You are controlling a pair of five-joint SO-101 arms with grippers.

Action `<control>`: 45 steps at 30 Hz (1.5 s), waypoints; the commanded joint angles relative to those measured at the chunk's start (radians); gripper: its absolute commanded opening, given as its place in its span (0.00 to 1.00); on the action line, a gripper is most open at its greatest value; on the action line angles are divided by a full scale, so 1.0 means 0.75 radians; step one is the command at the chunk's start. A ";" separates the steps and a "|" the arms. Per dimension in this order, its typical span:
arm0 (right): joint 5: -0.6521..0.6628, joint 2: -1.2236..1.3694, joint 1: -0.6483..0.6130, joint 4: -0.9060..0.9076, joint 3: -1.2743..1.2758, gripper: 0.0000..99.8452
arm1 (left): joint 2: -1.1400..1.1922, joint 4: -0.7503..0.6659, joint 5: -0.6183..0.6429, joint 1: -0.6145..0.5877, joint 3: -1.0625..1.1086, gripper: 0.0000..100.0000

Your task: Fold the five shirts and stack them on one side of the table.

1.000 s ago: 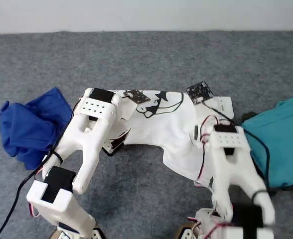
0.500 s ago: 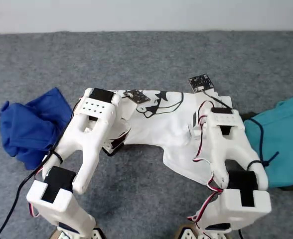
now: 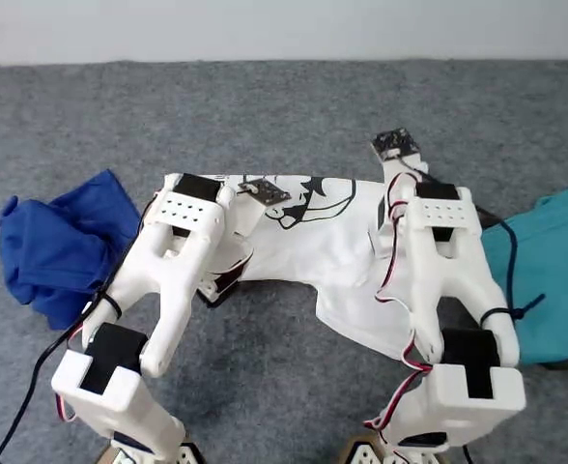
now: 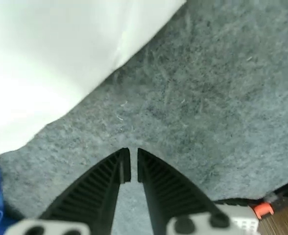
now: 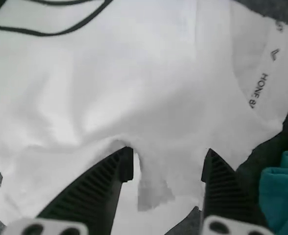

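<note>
Hovering over the white shirt point(image 5: 134, 88), the right gripper point(image 5: 166, 159) had its jaws spread, while the left gripper point(image 4: 129, 164) sat clenched, empty, above grey carpet point(image 4: 207, 98).

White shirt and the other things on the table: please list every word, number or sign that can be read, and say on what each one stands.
Small dark lettering on the white shirt, near its edge: it runs sideways and is cut off, so it cannot be read whole.
Black line drawing on the same shirt: a picture, no letters.
Blue shirt and teal shirt: no print to see.
</note>
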 commanded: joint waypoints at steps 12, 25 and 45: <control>0.225 -0.026 -0.011 0.703 -0.239 0.24 | -0.031 0.018 0.006 0.010 0.024 0.03; 0.082 -0.011 -0.306 0.222 0.110 0.24 | -0.029 0.018 0.006 0.010 0.024 0.03; 0.027 -0.007 -0.353 -0.040 0.108 0.24 | -0.027 0.012 0.006 0.010 0.058 0.03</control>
